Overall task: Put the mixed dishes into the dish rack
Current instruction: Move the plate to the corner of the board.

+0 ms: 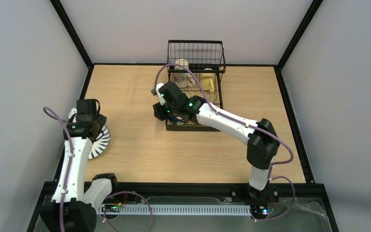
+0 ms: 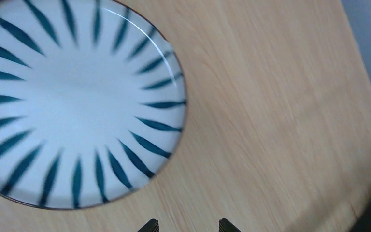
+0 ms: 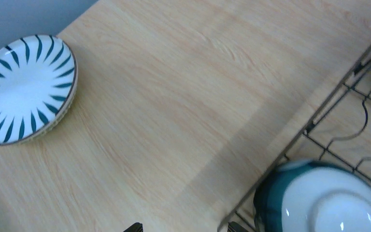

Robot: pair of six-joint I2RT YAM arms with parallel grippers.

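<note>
The white plate with dark radial stripes (image 1: 102, 141) lies on the table at the left, also in the left wrist view (image 2: 72, 101) and the right wrist view (image 3: 24, 89), where it seems to rest on another plate. My left gripper (image 1: 90, 126) hovers over its edge, open and empty (image 2: 187, 226). The black wire dish rack (image 1: 211, 102) stands at the back. A beige mug (image 1: 182, 65) and a yellow mug (image 1: 207, 79) are in it. The blue-outside white bowl (image 3: 319, 198) sits in its front corner. My right gripper (image 1: 166, 113) is open and empty (image 3: 183, 227) beside that corner.
The rack's lower wires (image 3: 328, 111) run along the right of the right wrist view. Bare wooden table (image 1: 135, 92) lies between the striped plate and the rack. Grey walls close in the table on three sides.
</note>
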